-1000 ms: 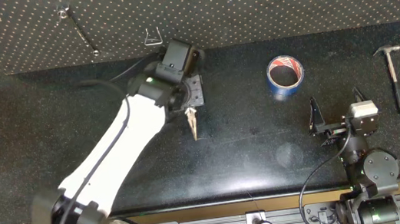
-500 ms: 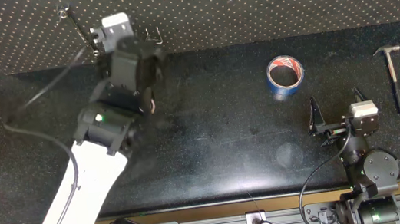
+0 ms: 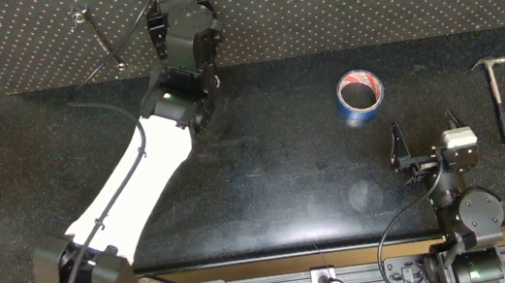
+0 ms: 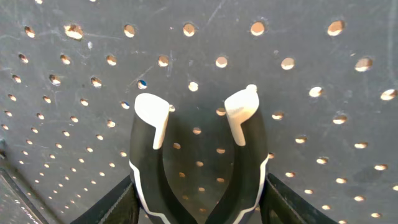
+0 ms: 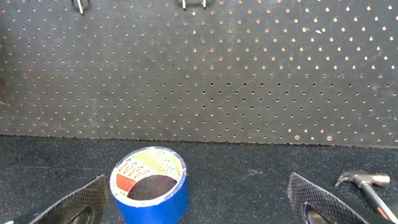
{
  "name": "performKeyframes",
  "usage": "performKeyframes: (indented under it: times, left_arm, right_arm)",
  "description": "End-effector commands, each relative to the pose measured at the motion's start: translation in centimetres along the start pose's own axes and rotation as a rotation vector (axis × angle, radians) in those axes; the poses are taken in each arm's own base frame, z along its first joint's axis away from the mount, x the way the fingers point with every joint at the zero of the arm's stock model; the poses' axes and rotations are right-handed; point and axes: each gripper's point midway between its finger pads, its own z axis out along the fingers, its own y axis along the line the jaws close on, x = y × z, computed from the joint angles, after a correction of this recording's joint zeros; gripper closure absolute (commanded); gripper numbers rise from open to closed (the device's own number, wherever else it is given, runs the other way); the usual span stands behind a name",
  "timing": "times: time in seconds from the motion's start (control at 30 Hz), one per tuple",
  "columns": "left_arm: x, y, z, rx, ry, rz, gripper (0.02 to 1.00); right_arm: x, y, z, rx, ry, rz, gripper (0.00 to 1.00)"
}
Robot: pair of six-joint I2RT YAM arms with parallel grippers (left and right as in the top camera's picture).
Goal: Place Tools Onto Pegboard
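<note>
Perforated pegboard [image 3: 333, 13] runs along the far edge of the dark worktop [image 3: 288, 186], and your left gripper [image 3: 172, 3] is up against it, near the hanging wrench [image 3: 103, 39]. Its fingers [image 4: 113, 205] are clamped on the outside of the pliers [image 4: 148, 155], toward the pivot end as far as you can judge.

What matters for you is the axis. The pliers stand upright across the fingers, jaws down, with both white-capped handles up and spread into an open fork. The caps look just off the board's face; whether they touch it you cannot tell. Bare holes lie between the handles, and you will likely need to lower the jaws into a hook's loop before you let go.

Your right gripper [image 3: 425, 138] sits low over the worktop with its fingers apart. It is nearer the tape roll [image 3: 361, 95] and the hammer [image 3: 496, 102], and well apart from the pliers.
</note>
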Motion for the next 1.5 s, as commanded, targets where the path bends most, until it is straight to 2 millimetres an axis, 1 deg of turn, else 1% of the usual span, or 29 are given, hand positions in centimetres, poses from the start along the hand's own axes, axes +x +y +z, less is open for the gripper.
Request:
performKeyframes:
  times: [0.03,0.1,0.17,0.23,0.3,0.37,0.43,0.5,0.57,0.6,0.67,0.77,0.8,0.83,0.87,0.9,0.93,1.03,1.07,1.1,1.13,1.2,1.23,1.33,1.4,1.43,1.5]
  left_arm:
    - [0.4,1.3,0.8,-0.038,0.002,0.025,0.989]
    - [1.2,1.7,1.0,-0.046,0.012,0.029,0.991]
    - [1.6,1.5,1.4,-0.041,0.008,0.026,0.989]
    - [2.4,0.3,2.5,-0.004,0.001,0.018,0.991]
    - [3.3,-0.6,2.9,0.037,0.022,0.028,0.991]
    - [3.6,-1.1,3.0,0.059,0.030,0.030,0.989]
    - [3.7,-1.9,3.0,0.108,0.035,0.029,0.989]
    - [3.4,-2.2,2.5,0.117,0.030,0.029,0.989]
    - [2.1,-1.7,1.6,0.116,0.017,0.022,0.991]
    - [2.0,-1.2,0.8,0.114,0.037,0.032,0.991]
    - [2.3,-1.0,0.3,0.115,0.064,0.041,0.989]
    - [2.3,-1.1,0.2,0.120,0.064,0.039,0.989]
    - [2.6,-1.0,0.2,0.118,0.075,0.045,0.450]
    - [2.9,-0.9,0.2,0.117,0.086,0.051,0.358]
    - [3.4,-0.8,0.1,0.114,0.107,0.062,0.176]
    - [3.5,-0.8,0.1,0.113,0.112,0.065,0.066]
    - [3.6,-0.7,0.0,0.112,0.118,0.068,0.023]
    - [2.3,1.3,-3.2,0.118,0.124,0.066,0.023]
    - [2.6,2.1,-4.5,0.163,0.122,0.047,0.023]
    - [3.2,3.4,-6.1,0.235,0.086,0.003,0.020]
    - [3.5,4.6,-7.3,0.271,0.030,-0.032,0.023]
    - [5.1,7.8,-10.1,0.304,-0.060,-0.083,0.023]
    - [6.5,10.3,-12.0,0.284,-0.099,-0.105,0.023]
    - [9.3,14.3,-14.9,0.232,-0.186,-0.138,0.023]
    - [12.0,16.1,-16.4,0.158,-0.263,-0.150,0.020]
    - [12.9,16.1,-16.8,0.158,-0.296,-0.150,0.023]
    - [13.7,16.1,-17.3,0.161,-0.332,-0.150,0.023]
  right_arm:
    - [0.1,0.1,0.0,-0.004,0.000,-0.008,0.064]
    - [0.1,0.1,0.0,-0.004,0.000,-0.008,0.064]
    - [0.1,0.1,0.0,-0.004,0.000,-0.008,0.064]
    - [0.1,0.1,0.0,-0.004,0.000,-0.008,0.064]
    - [0.1,0.1,0.0,-0.004,0.000,-0.008,0.062]
    - [0.1,0.1,0.0,-0.004,0.000,-0.008,0.064]
    - [0.1,0.1,0.0,-0.004,0.000,-0.008,0.064]
    - [0.1,0.1,0.0,-0.004,0.000,-0.008,0.064]
    - [0.1,0.1,0.0,-0.004,0.000,-0.008,0.064]
    - [0.1,0.1,0.0,-0.004,0.000,-0.008,0.064]
    - [0.1,0.1,0.0,-0.004,0.000,-0.008,0.064]
    - [0.1,0.1,0.0,-0.004,0.000,-0.008,0.064]
    - [0.1,0.1,0.0,-0.004,0.000,-0.008,0.064]
    - [0.1,0.1,0.0,-0.004,0.000,-0.008,0.064]
    - [0.1,0.1,0.0,-0.004,0.000,-0.008,0.064]
    - [0.1,0.1,0.0,-0.004,0.000,-0.008,0.064]
    - [0.1,0.1,0.0,-0.004,0.000,-0.008,0.064]
    - [0.1,0.1,0.0,-0.004,0.000,-0.008,0.064]
    - [0.1,0.1,0.0,-0.004,0.000,-0.008,0.064]
    - [0.1,0.1,0.0,-0.004,0.000,-0.008,0.064]
    - [0.1,0.1,0.0,-0.004,0.000,-0.008,0.064]
    - [0.1,0.1,0.0,-0.004,0.000,-0.008,0.064]
    - [0.1,0.1,0.0,-0.004,0.000,-0.008,0.064]
    - [0.1,0.1,0.0,-0.004,0.000,-0.008,0.064]
    - [0.1,0.1,0.0,-0.004,0.000,-0.008,0.064]
    - [0.1,0.1,0.0,-0.004,0.000,-0.008,0.064]
    - [0.1,0.1,0.0,-0.004,0.000,-0.008,0.064]
